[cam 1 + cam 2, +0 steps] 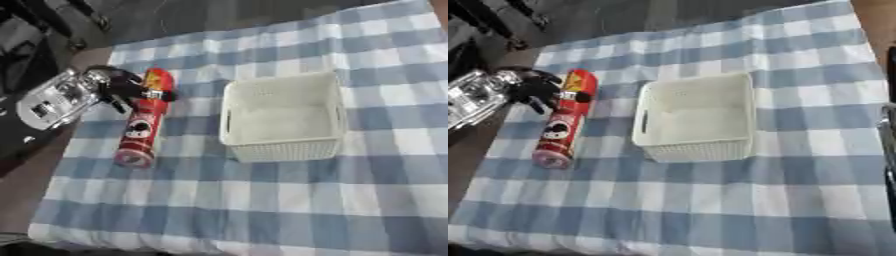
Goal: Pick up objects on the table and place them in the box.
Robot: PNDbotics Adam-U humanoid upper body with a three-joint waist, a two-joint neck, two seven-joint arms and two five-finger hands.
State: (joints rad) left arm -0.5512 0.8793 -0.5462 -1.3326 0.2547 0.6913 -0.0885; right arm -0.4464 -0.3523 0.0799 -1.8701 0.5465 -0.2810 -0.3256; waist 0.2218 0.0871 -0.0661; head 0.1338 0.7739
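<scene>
Now left hand (122, 87), black fingers open over upper end of red can (143, 120), reaching in from left edge. Can lying on its side on blue-and-white checked cloth (262, 210) over counter, lower end toward camera, just left of white basket box (282, 116). Box upright, nothing visible inside. Right hand: only dark sliver of arm at right edge, fingers not seen.

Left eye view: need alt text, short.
The robot's left hand reaches with open fingers over the upper end of a red tube-shaped can lying on a blue-and-white checked cloth. An empty white basket stands just right of the can.
</scene>
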